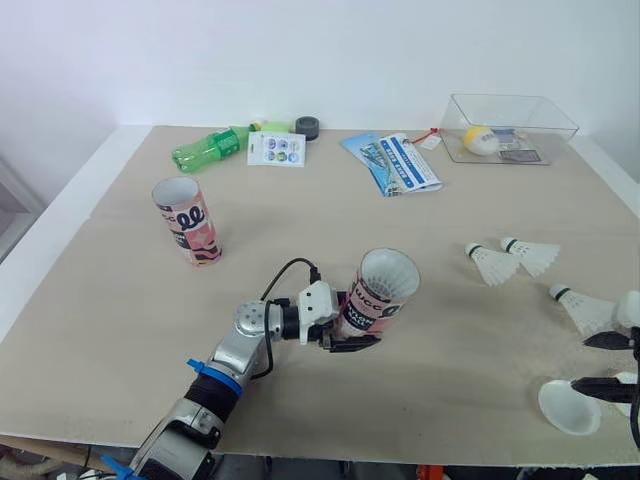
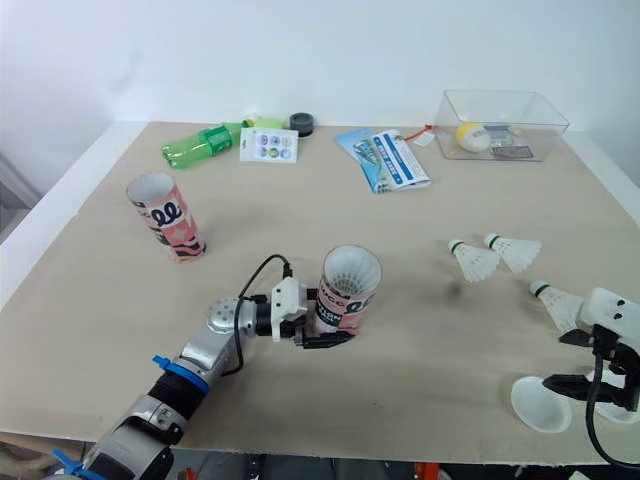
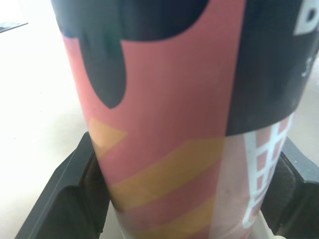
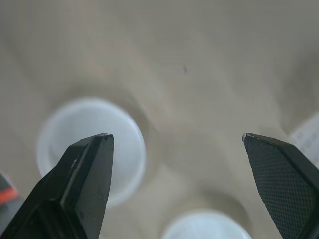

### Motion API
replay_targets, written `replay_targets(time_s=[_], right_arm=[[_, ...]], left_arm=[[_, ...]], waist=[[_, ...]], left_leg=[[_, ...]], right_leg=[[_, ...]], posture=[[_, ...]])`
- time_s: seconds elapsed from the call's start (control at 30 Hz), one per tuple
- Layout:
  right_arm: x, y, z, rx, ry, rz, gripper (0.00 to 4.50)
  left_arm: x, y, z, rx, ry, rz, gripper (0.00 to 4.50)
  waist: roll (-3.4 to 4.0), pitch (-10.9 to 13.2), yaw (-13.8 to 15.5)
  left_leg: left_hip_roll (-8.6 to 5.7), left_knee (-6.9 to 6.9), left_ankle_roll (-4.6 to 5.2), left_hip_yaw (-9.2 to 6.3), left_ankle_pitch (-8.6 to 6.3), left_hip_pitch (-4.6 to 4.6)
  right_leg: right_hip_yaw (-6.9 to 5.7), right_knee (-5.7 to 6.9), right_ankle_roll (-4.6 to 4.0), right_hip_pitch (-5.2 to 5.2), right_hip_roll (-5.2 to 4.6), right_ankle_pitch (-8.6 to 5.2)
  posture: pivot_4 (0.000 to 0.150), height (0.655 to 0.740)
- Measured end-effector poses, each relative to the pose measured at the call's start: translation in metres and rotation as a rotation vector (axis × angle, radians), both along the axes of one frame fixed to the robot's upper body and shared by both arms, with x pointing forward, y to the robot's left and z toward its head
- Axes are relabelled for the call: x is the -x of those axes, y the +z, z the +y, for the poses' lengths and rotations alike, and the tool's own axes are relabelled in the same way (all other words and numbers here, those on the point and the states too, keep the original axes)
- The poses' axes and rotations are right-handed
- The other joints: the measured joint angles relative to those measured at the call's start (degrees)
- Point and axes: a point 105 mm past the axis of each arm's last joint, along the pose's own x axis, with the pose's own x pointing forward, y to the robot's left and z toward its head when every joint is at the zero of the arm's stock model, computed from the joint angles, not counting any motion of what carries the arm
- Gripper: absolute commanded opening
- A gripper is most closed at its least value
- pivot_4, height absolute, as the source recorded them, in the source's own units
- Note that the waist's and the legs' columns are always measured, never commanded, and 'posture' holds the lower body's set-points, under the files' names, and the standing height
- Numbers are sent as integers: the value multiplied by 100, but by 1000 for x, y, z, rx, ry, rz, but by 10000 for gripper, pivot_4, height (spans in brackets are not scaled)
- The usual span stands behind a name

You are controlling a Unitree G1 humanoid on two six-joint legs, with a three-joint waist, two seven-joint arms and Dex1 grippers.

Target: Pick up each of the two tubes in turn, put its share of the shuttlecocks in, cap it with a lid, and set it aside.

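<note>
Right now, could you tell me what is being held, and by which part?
The left gripper grips the nearer tube around its lower body; right gripper, jaws open, holds nothing.

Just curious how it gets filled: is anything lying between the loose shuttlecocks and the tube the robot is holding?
Nothing visible does. The stretch of table between the shuttlecocks and the tube held in the left gripper is bare, and the tube's mouth is uncapped.
</note>
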Motion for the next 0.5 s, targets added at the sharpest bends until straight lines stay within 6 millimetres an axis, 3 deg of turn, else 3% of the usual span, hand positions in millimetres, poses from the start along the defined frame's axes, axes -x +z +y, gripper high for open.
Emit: replay_targets(time_s=[0.5], right_arm=[[-7,-19,10,17,125,59,44365]], left_arm=[[0,0,-1,2,22,33,34897]], waist=[[6,-2,-4]], left_leg=[[-1,0,-1,5,0,7]], right_leg=[[5,0,1,6,-1,1]], posture=[[1500,7400]])
